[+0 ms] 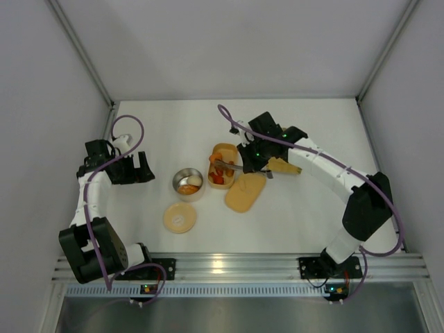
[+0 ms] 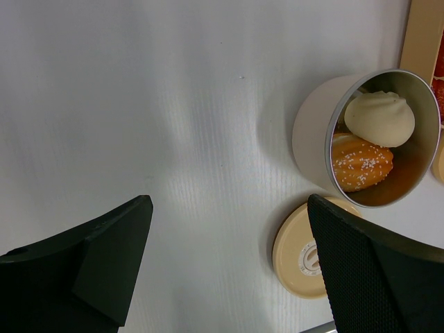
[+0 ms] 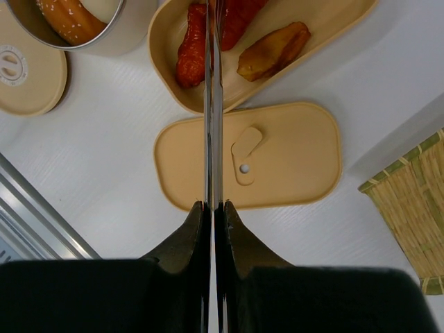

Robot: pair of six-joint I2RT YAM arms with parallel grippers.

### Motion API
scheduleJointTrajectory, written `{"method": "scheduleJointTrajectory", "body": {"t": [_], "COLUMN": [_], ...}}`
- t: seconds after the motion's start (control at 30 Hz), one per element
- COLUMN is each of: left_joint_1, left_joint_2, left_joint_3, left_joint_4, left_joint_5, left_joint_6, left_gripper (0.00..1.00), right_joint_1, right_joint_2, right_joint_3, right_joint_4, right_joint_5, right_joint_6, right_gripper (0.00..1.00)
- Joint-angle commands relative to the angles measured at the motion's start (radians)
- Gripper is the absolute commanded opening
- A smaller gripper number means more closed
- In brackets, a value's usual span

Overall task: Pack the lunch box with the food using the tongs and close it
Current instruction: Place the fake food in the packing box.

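Tan and round, the tin lid point(image 1: 180, 217) is laid flat on the white tabletop point(image 1: 312, 222), nearest the arm bases. Just beyond it the steel tin point(image 1: 187, 184) is stood open. A smooth white ball point(image 2: 380, 118) and a seeded orange piece point(image 2: 361, 163) inside it are shown clearly by the left wrist view. The left claw point(image 2: 225, 208) is spread wide, with nothing held. The flat oblong lid point(image 3: 298, 159) is laid just beside the box point(image 3: 326, 28). In the right wrist view the right claw point(image 3: 211, 208) is pinched onto the slim silver tongs point(image 3: 212, 104), which are extended over glossy red chunks point(image 3: 191, 48) in the box. A woven tray point(image 3: 409, 201) is seen beside the lid.
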Motion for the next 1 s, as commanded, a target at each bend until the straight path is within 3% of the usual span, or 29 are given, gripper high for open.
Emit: {"method": "scheduleJointTrajectory", "body": {"t": [0.0,0.43,0.8,0.97], "left_joint_1": [0.006,0.008,0.008,0.008], "left_joint_2": [-0.004,0.004,0.005,0.005], "left_joint_3": [0.002,0.003,0.003,0.002], "left_joint_4": [0.026,0.032,0.035,0.035], "left_joint_5": [0.016,0.012,0.002,0.001], "left_joint_6": [0.013,0.017,0.020,0.022], "left_gripper": [0.98,0.98,0.98,0.98], "right_joint_1": [0.008,-0.122,-0.131,-0.140], "right_joint_2": [-0.001,0.039,0.088,0.094], "right_joint_3": [0.067,0.079,0.102,0.107], "right_joint_4": [0.030,-0.028,-0.042,-0.053], "right_joint_5": [0.011,-0.116,-0.141,-0.127], "right_joint_6": [0.021,0.041,0.041,0.041], "right_gripper": [0.00,0.00,0.00,0.10]}}
